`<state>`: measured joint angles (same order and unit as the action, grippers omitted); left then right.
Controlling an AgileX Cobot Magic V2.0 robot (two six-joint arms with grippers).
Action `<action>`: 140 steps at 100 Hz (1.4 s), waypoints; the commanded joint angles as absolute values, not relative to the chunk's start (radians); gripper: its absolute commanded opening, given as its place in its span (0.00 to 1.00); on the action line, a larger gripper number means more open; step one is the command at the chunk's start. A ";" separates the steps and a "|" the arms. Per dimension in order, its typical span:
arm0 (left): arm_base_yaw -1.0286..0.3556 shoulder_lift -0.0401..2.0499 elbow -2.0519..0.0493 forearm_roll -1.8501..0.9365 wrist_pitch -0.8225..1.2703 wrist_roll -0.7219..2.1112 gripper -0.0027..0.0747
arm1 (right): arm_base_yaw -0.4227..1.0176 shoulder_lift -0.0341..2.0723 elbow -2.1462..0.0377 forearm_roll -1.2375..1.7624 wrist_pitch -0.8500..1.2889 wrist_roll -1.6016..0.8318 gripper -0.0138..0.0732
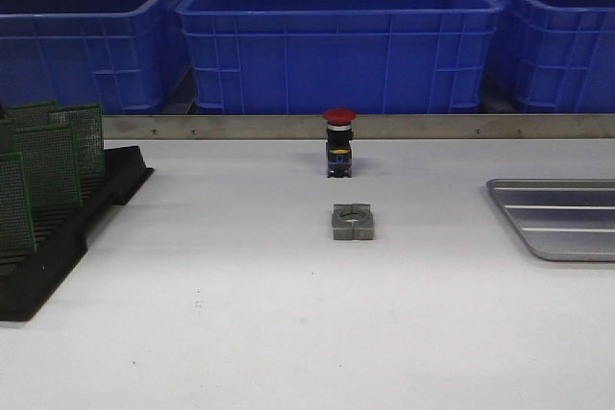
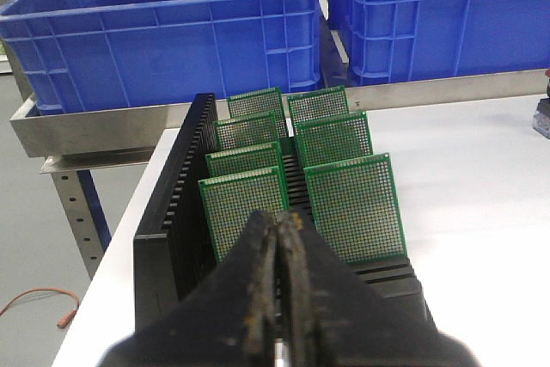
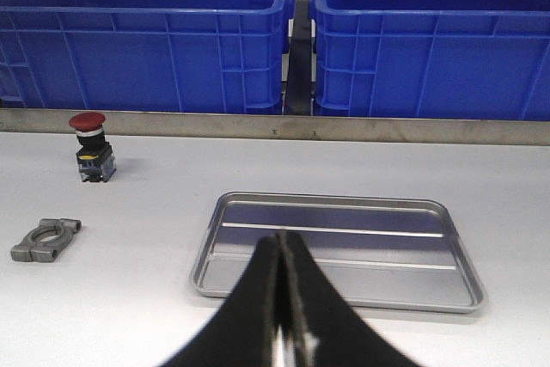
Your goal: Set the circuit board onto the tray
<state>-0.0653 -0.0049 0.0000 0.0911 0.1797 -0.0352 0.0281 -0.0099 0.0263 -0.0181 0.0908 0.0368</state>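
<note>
- While neither arm shows in the front view, over at the desk's left edge sits the black slotted rack, with green circuit boards standing upright in its slots.
- From the left wrist view we count the boards in two rows running toward the back, the nearest pair just beyond the claw.
- The left gripper has its fingers pressed together, nothing between them, and it hangs just short of the rack's near end, apart from the boards.
- On to the middle of the desk: a small grey metal clamp block lies flat on the white surface.
- Just behind it, toward the back edge, stands a red-capped push button on its black body, upright, apart from the block.
- Along the back edge runs a metal rail, and behind it the blue bins line up side by side.
- Now the right edge: there's the tray, silver-grey, ridged lengthwise, lying flat and running out of the front view.
- The right wrist view shows the whole tray, rim raised, corners rounded, and no board on it.
- The right gripper is closed tight as well, empty, poised at the tray's near rim.
- All boards are in the rack, well apart from the tray across the desk.
</note>
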 commanded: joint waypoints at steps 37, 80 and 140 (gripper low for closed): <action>-0.071 -0.036 0.048 0.093 0.065 -0.044 0.01 | 0.022 -0.036 0.014 -0.026 0.020 0.032 0.03; -0.071 -0.036 0.048 0.093 -0.066 -0.044 0.01 | 0.022 -0.036 0.014 -0.026 0.020 0.032 0.03; -0.069 0.140 -0.298 0.091 0.323 -0.044 0.01 | 0.022 -0.036 0.014 -0.026 0.020 0.032 0.03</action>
